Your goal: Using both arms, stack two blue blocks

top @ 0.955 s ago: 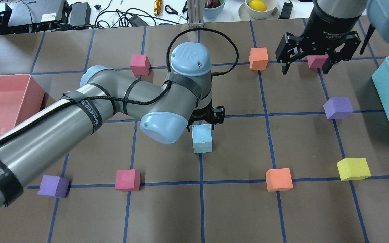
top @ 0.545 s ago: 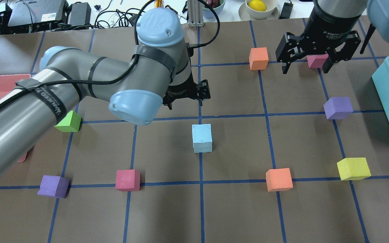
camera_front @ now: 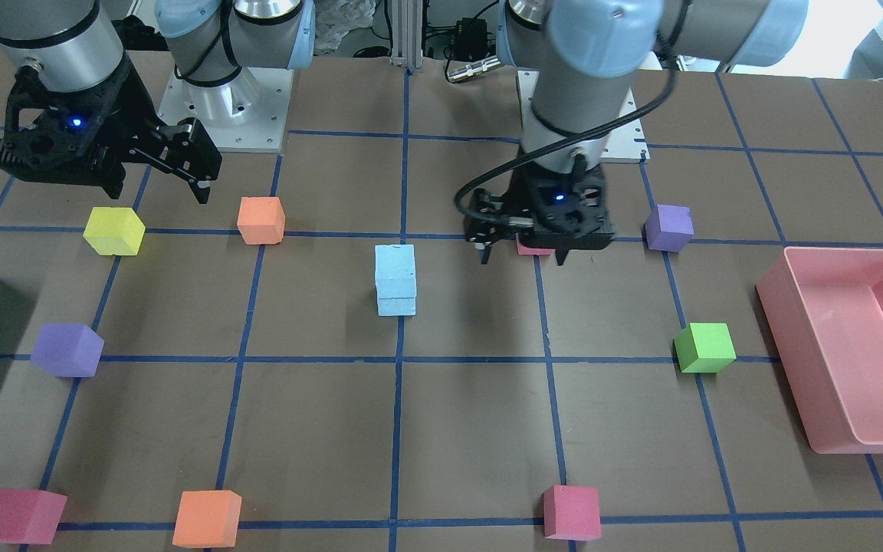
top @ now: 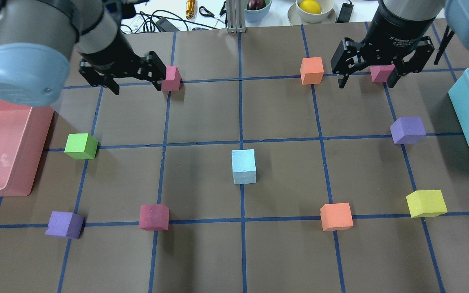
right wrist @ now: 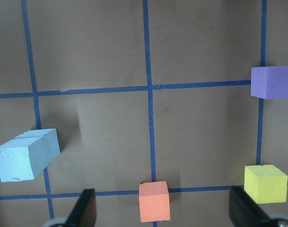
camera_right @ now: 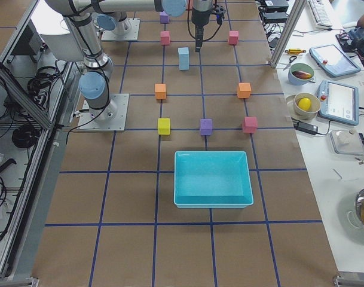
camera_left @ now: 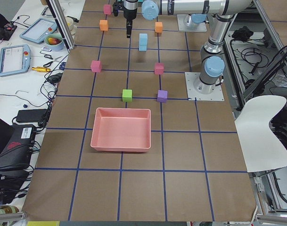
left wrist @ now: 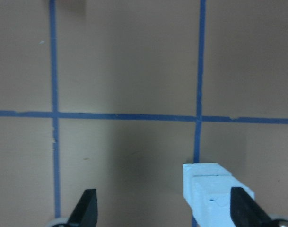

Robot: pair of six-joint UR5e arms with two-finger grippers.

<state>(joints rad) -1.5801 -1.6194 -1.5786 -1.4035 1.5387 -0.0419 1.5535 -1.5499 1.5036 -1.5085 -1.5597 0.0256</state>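
From overhead, the lower blue block [top: 244, 179] shows only as a thin strip under the upper blue block [top: 243, 160]. Left of that stack and farther back, a finger of the left gripper [top: 136, 83] covers one edge of a pink cube [top: 173, 77]. Right of the stack and farther back, the right gripper [top: 367, 83] overlaps a second pink cube [top: 382, 73]. Far right of the stack the teal bin [top: 466, 130] runs off the frame, and far left the pink tray [top: 35, 154] does too. The left wrist view is blurred, and its bottom edge cuts the stack.
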